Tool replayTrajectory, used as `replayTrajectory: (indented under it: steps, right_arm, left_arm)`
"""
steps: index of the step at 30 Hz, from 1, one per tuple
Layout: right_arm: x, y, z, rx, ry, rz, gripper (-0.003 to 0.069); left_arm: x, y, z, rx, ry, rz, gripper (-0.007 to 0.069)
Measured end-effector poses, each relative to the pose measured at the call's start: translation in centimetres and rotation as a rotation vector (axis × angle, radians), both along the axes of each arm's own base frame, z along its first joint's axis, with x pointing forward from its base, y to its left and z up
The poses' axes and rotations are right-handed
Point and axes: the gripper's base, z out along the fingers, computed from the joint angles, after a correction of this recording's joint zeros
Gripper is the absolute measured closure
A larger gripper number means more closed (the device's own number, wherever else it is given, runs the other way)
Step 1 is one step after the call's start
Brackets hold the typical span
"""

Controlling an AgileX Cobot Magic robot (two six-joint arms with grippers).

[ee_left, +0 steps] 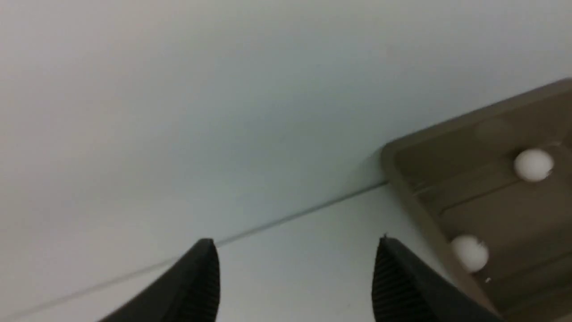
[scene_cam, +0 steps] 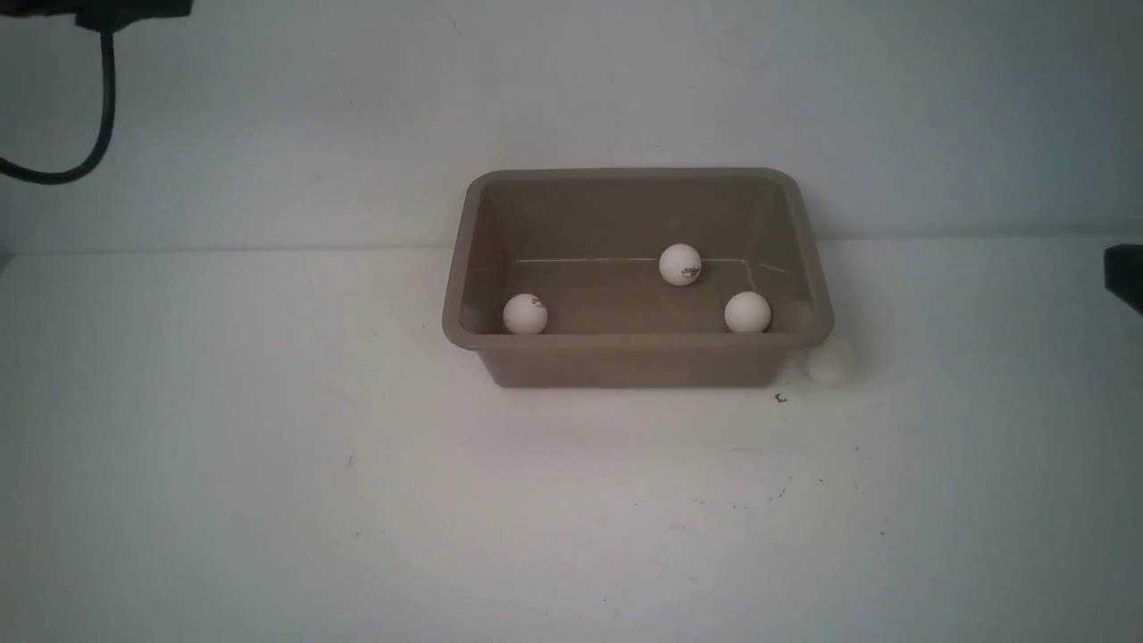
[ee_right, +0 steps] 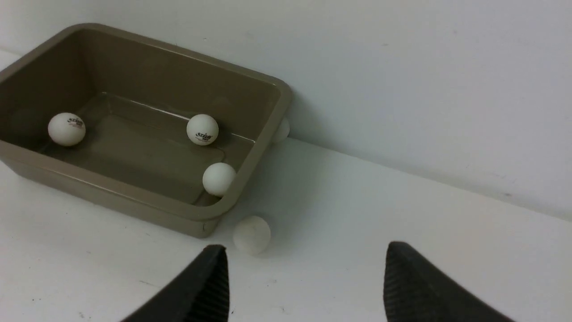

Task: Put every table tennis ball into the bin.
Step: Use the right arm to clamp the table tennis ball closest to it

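Observation:
The taupe bin [scene_cam: 634, 341] stands at the back of the white table against the wall. Three table tennis balls lie inside it: one front left [scene_cam: 525, 314], one at the back [scene_cam: 680, 264], one front right [scene_cam: 747, 313]. Another ball [scene_cam: 830, 363] rests on the table just off the bin's front right corner, also seen in the right wrist view [ee_right: 252, 235]. One more ball [ee_right: 281, 130] peeks out behind the bin's far right corner. My right gripper [ee_right: 306, 247] is open and empty, short of the loose ball. My left gripper [ee_left: 296, 243] is open and empty, left of the bin [ee_left: 469, 143].
A black cable [scene_cam: 107, 107] hangs from the left arm at the top left of the front view. A dark part of the right arm [scene_cam: 1125, 277] shows at the right edge. The wall rises directly behind the bin.

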Motion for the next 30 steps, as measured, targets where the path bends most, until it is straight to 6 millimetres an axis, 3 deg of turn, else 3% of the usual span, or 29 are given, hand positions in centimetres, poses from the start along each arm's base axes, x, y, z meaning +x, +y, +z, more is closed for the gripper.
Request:
replayTrajectory:
  steps: [5, 9, 13, 17, 21, 30]
  right_arm:
    - [0.1, 0.0, 0.2, 0.022, -0.017, -0.005, 0.0230]
    - [1.0, 0.1, -0.1, 0.055, -0.017, -0.017, 0.0230]
    - [2.8, 0.3, -1.5, 0.046, 0.040, -0.010, 0.0230]
    - [4.4, 0.6, -3.0, 0.038, 0.100, 0.013, 0.0230]
    - [5.6, 1.0, -4.4, 0.028, 0.145, 0.055, 0.0230]
    - [6.9, 1.9, -5.9, 0.062, 0.196, 0.144, 0.0230]
  left_arm:
    - [-2.6, 0.3, 1.7, 0.045, 0.049, 0.093, 0.0241]
    - [-6.1, -0.6, 3.9, 0.050, 0.074, 0.067, 0.0251]
    - [-9.1, -1.5, 6.3, 0.031, 0.019, 0.044, 0.0251]
    - [-10.6, -2.5, 7.0, -0.001, 0.021, -0.022, 0.0251]
    - [-10.9, -3.6, 6.1, -0.028, 0.081, -0.097, 0.0251]
    - [-8.9, -6.5, 0.2, -0.024, 0.118, -0.178, 0.0252]
